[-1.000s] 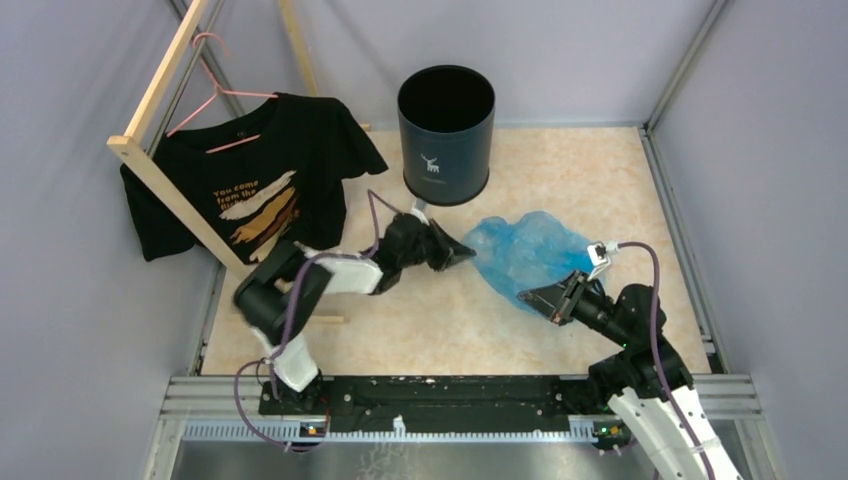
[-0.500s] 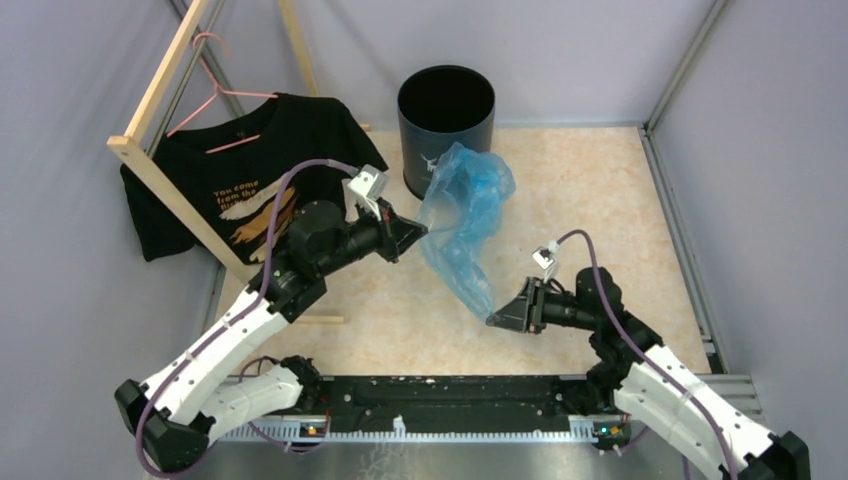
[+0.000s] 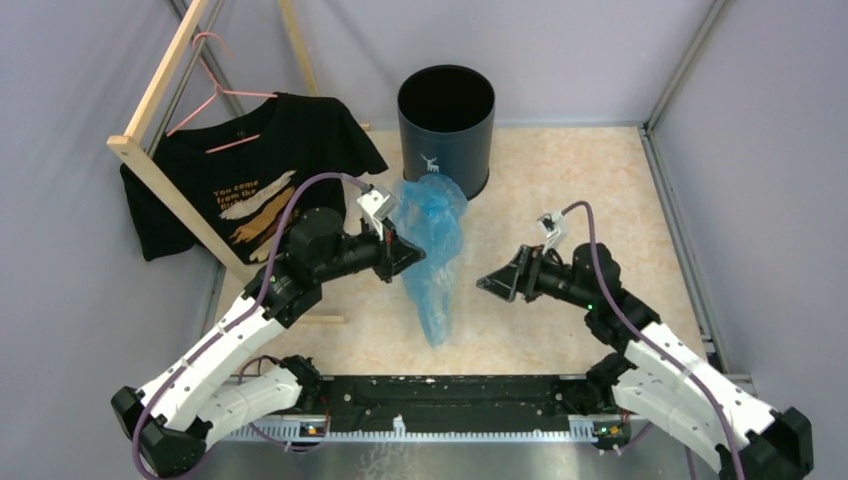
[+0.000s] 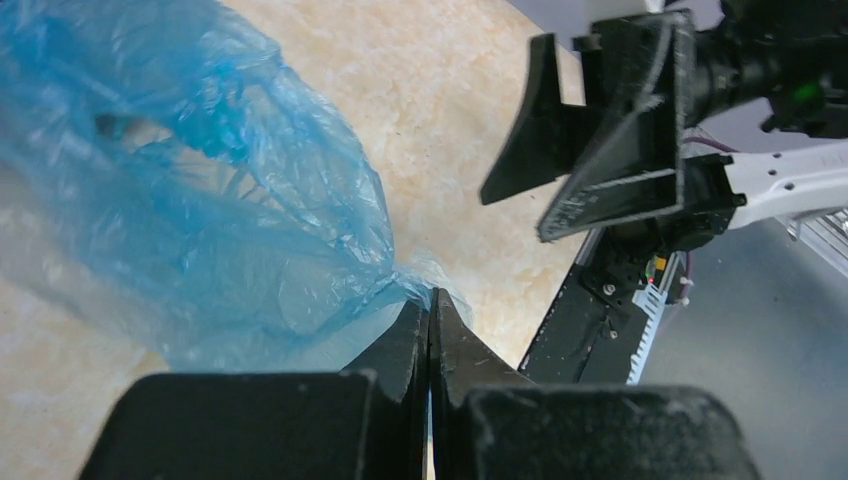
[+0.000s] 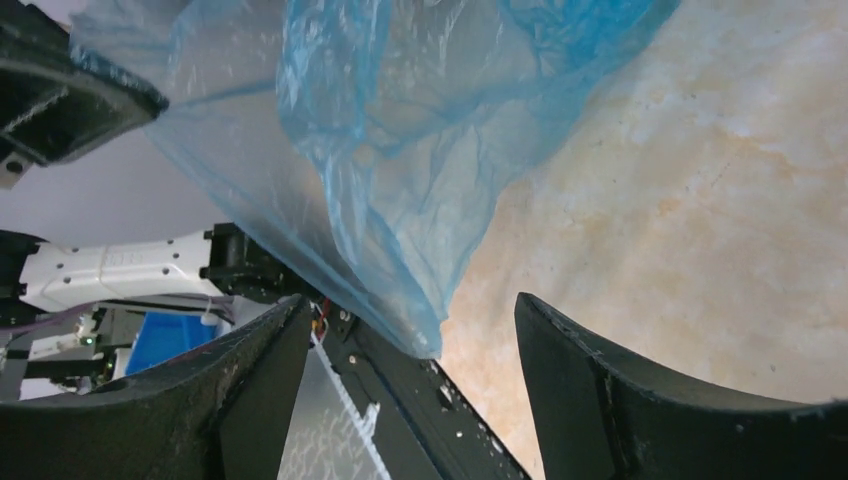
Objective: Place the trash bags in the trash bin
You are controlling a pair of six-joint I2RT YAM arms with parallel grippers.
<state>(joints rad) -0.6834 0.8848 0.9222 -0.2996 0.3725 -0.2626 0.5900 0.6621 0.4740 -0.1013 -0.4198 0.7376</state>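
Trash bag (image 3: 432, 255): translucent light blue. Trash bin (image 3: 458, 150): dark grey-black, white deer logo (image 3: 430, 163). T-shirt (image 3: 300, 140): black, tan-white print

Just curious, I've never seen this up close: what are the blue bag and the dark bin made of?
The blue trash bag looks like thin plastic film: translucent, crinkled, glossy in places. The trash bin has a smooth, matte dark wall with a white deer logo; whether it is metal or rigid plastic, I cannot tell.

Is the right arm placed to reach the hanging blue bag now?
Probably yes: the open right gripper faces the trash bag, held up by the left gripper, with nothing between them.
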